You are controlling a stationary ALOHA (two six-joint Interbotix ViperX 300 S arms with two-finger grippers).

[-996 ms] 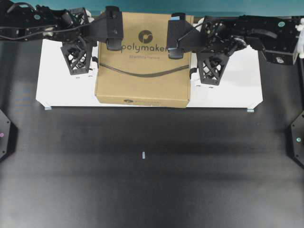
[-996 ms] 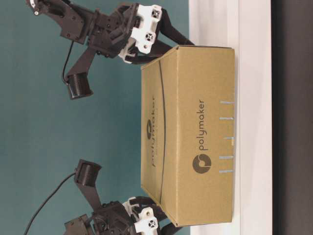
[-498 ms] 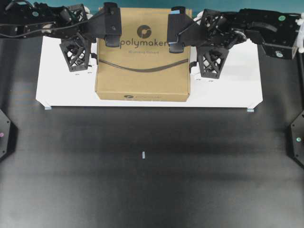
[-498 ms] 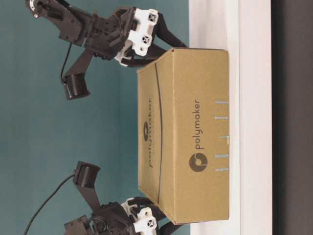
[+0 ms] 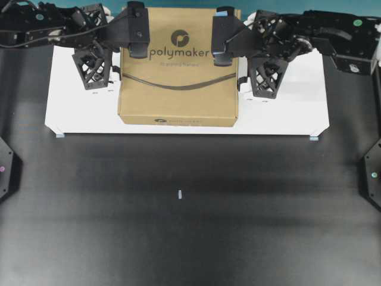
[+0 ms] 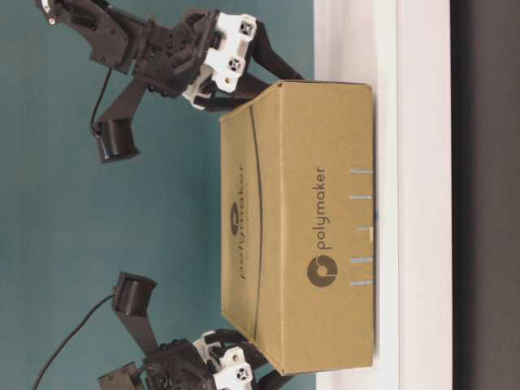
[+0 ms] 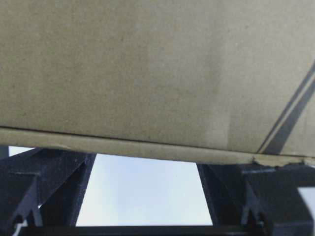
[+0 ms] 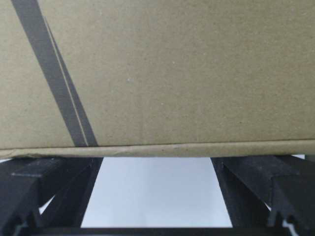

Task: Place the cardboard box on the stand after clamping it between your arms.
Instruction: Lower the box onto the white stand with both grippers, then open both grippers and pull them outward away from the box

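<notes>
Left gripper (image 5: 113, 50), at the upper left of the overhead view, stands with its jaws spread wide, its wrist camera over the top of the cardboard box (image 5: 178, 77) near its left edge and the lattice finger hanging down beside the box's left wall. It presses against the box's side and grasps nothing between the jaws.

Between the arms, the box is flat, roughly square and brown, printed with a dark round logo, the word "polymaker" and a curved dark line across its top. It sits in the upper middle of the frame over the wide white stand (image 5: 286, 116), which reaches well past it on both sides. In the table-level view the box (image 6: 317, 236) looks level, and whether it rests fully on the stand (image 6: 422, 195) cannot be told.

Right gripper (image 5: 244, 53), at the upper right, mirrors the left: jaws wide apart, a blue-marked wrist camera over the box's top and the lattice finger beside its right wall.
</notes>
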